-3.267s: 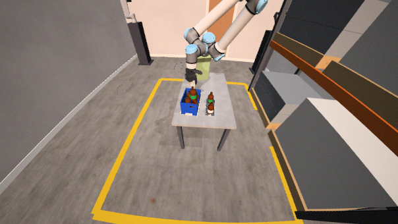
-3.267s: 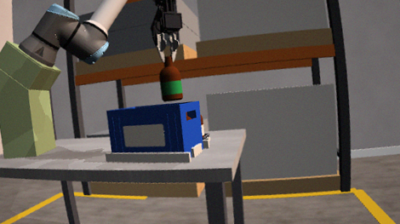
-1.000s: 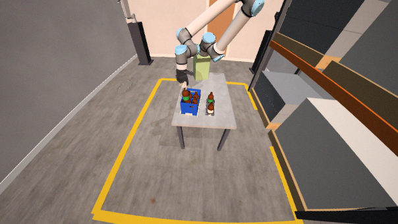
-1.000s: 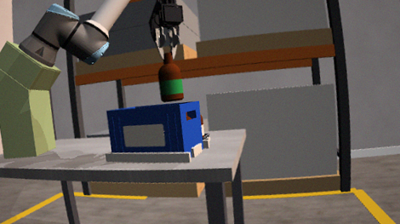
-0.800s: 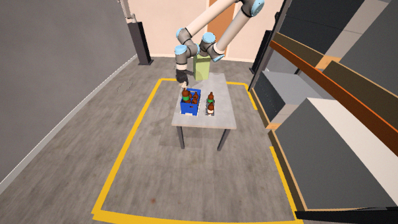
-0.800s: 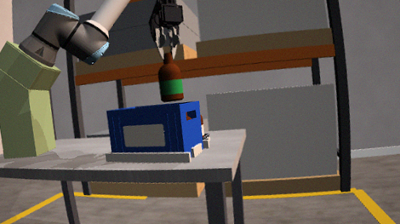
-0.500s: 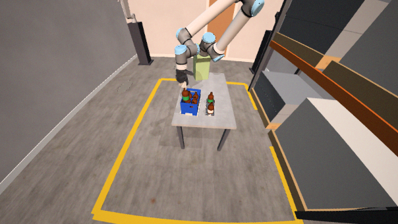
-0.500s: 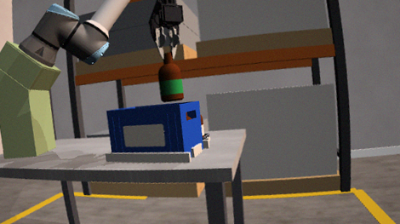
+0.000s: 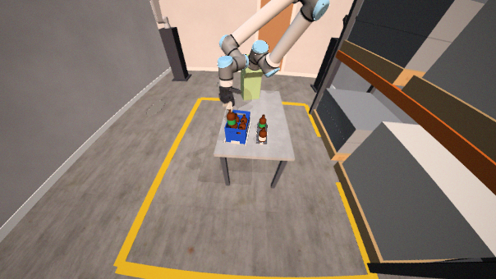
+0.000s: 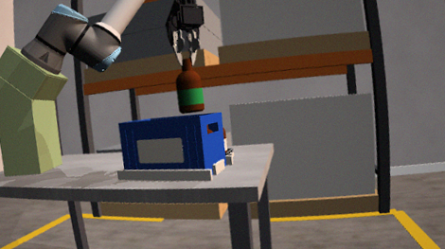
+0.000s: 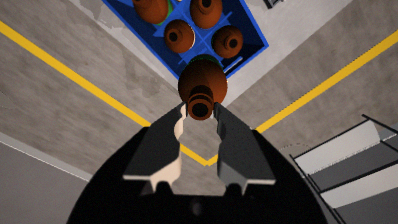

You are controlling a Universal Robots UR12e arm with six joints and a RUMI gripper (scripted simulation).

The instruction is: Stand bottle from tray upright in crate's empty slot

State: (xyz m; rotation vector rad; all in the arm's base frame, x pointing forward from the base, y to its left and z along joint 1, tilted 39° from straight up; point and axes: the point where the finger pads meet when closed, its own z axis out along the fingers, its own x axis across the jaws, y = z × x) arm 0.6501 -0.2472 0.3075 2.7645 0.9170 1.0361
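- Top view: gripper (image 9: 228, 107) hangs over the far-left corner of the blue crate (image 9: 237, 130), with the carried bottle (image 9: 231, 118) (brown, green label) under it. Tray (image 9: 262, 136) sits just right of the crate, two bottles standing on it. Crate cells too small here to tell which one is free.
- Exterior view: the jaws are pinched on the bottle's neck, close to shut, nothing else held. Bottle (image 10: 189, 89) hangs upright, its base just above the crate's top rim (image 10: 170, 120), apart from it, near the crate's right end as seen here. Not in a slot yet, I'd say.
- Wrist view: fingers clamp the neck on both sides; bottle (image 11: 201, 85) covers the crate corner nearest the camera. Four other bottle tops visible in cells beyond it. The free cell is presumably the one hidden under the carried bottle; can't confirm.
- Risks, my judgement:
  - Neck-only grip: bottle can swing or slip during descent.
  - Slightly off-centre and the base lands on a divider or the crate wall; the crate is loose, so it shifts or tips.
  - Body may clip the neighbouring bottle (image 11: 227, 41).
  - Letting go before the base is seated: bottle topples.
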